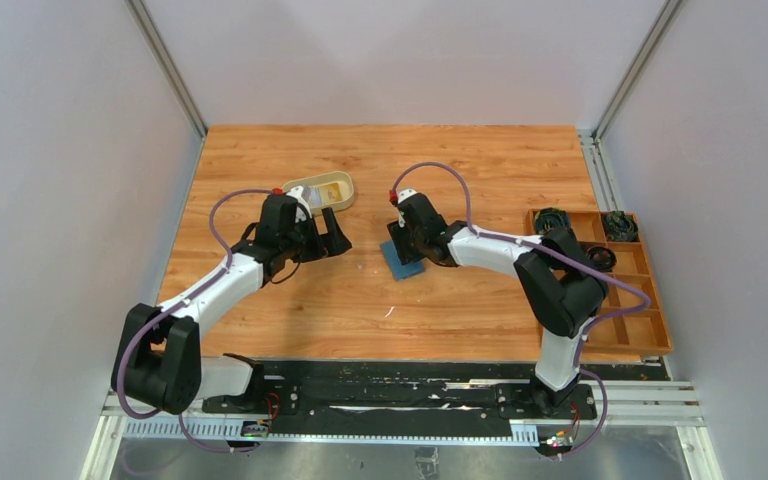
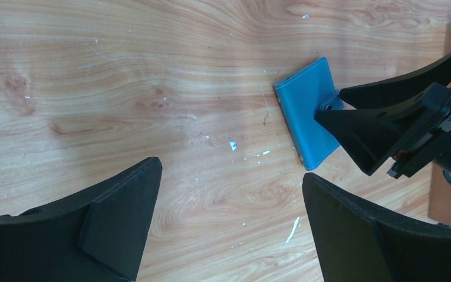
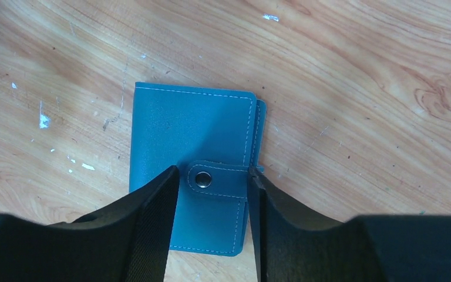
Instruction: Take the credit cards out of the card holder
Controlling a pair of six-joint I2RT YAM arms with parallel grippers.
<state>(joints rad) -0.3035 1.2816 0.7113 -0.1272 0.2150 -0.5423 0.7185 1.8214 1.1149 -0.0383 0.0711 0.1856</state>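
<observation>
Top external view: the wooden table (image 1: 360,310) carries everything, and the card holder (image 1: 400,262) lies flat near its middle. The brown compartmented box (image 1: 650,300) sits well to the right of the card holder. The tan oval tray (image 1: 325,190) sits beyond it and to its left, and what lies in the tray is too small to tell. The left tool (image 1: 332,238) hangs to the left of the card holder, apart from it. In the left wrist view the left tool (image 2: 229,173) is spread wide and holds nothing. The right tool (image 1: 400,240) is directly over the card holder. In the right wrist view the right tool (image 3: 212,176) is narrowly parted, with one finger on each side of the closing tab (image 3: 223,179). Whether the pads touch the tab I cannot tell. The card holder (image 3: 188,129) is folded shut with the snap (image 3: 202,178) fastened, and no credit cards show there, so they are probably inside. The step in hand looks like the first one, getting the card holder open. The next move calls for the right tool to nip the free end of the tab and peel it off the snap. The left tool may need to come over and press on the cover, since the light card holder could lift or slide with the pull.
</observation>
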